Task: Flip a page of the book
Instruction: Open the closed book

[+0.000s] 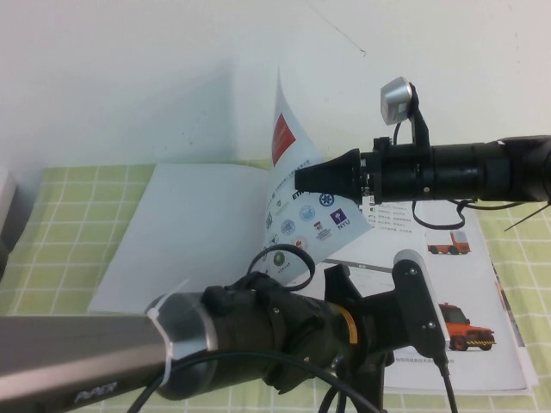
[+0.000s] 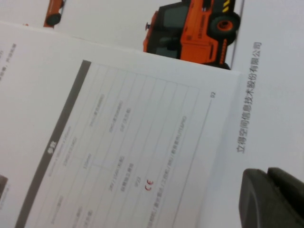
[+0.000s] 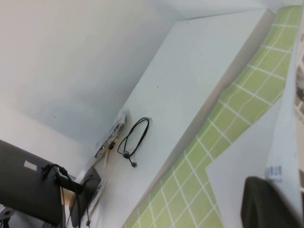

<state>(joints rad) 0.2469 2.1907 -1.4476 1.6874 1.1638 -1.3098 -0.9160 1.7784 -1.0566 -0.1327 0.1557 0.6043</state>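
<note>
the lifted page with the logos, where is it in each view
High view: the page stands upright mid-frame, pinched at its right edge by the right hand; the left hand sits low over the book.
Left wrist view: not identifiable; only flat leaves with an orange truck.
Right wrist view: a sliver at the right edge.
Shared landmark: the green checked mat, in the high and right wrist views.

One book (image 1: 430,284), two grippers (image 1: 301,179) (image 1: 379,331).

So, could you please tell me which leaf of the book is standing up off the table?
The page with the red square and logos, held by the right gripper; truck leaves lie flat under the left gripper.
</note>
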